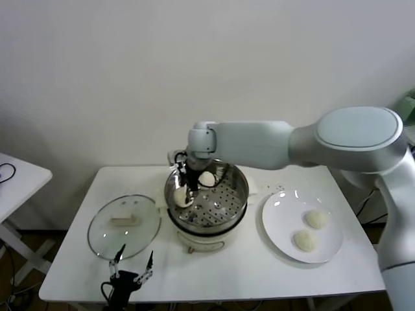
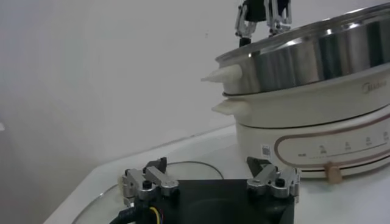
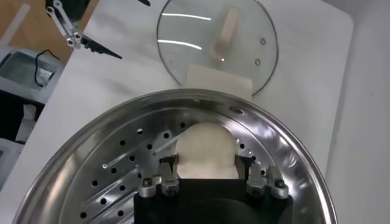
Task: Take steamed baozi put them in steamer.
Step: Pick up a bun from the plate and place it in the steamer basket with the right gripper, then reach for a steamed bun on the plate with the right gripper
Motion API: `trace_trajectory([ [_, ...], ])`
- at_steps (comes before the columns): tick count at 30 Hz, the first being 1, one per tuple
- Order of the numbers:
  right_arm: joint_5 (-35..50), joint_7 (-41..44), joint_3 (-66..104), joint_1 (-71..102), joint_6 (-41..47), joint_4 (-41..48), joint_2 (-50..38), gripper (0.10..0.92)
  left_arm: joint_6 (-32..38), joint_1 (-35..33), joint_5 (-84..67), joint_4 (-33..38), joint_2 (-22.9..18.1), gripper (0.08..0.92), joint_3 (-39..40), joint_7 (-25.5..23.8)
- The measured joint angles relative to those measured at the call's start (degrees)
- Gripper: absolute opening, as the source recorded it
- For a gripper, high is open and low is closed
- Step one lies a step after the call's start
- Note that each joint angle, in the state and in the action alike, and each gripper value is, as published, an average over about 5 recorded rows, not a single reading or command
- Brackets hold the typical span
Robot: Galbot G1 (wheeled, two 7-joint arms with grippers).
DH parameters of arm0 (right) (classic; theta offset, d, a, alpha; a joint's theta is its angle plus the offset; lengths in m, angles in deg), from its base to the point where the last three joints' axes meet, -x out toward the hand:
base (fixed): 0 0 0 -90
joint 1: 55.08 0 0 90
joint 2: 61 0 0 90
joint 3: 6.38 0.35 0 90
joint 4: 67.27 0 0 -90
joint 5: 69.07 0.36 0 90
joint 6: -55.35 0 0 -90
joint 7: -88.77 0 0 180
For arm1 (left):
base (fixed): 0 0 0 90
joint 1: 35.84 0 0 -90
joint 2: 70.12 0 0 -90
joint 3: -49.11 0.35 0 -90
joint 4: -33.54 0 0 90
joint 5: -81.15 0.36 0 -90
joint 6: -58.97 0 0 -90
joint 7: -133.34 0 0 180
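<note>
Left gripper (image 1: 131,267) spread, idle; right gripper (image 1: 188,190) releasing one baozi (image 3: 207,150) in steamer (image 1: 237,194); two inside, two on plate (image 1: 279,227)

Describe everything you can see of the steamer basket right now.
The steamer is a round, shiny steel basket with a perforated bottom, upright on a cream-white cooker base at mid-table, between the glass lid and the plate. Two buns sit inside: one toward the back, one between the right gripper fingers, at the basket's left side.

Cream-white baozi (image 1: 182,196); shiny steel perforated steamer (image 1: 235,201); white plate (image 1: 279,230).
</note>
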Motion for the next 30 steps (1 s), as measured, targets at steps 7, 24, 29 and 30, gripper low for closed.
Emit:
trace_trajectory([
  [7,0.08,0.53,0.26,-0.26,-0.64,-0.26,-0.46,0.798,0.01,-0.04,0.0,0.01,0.02,0.823,-0.06,-0.06],
  [24,1.42,8.81,-7.99,-15.9,-6.24,-13.6,-17.28,0.823,0.05,-0.58,0.18,0.88,-0.01,0.823,0.13,-0.13],
  [29,-1.62,10.47,-11.59,-19.56,-8.03,-18.16,-25.2,0.823,0.07,-0.45,0.14,0.97,0.06,0.823,0.32,-0.12],
  [30,-2.49,10.63,-12.27,-19.95,-8.28,-19.0,-26.8,0.823,0.07,-0.4,0.14,0.98,0.06,0.823,0.37,-0.12],
])
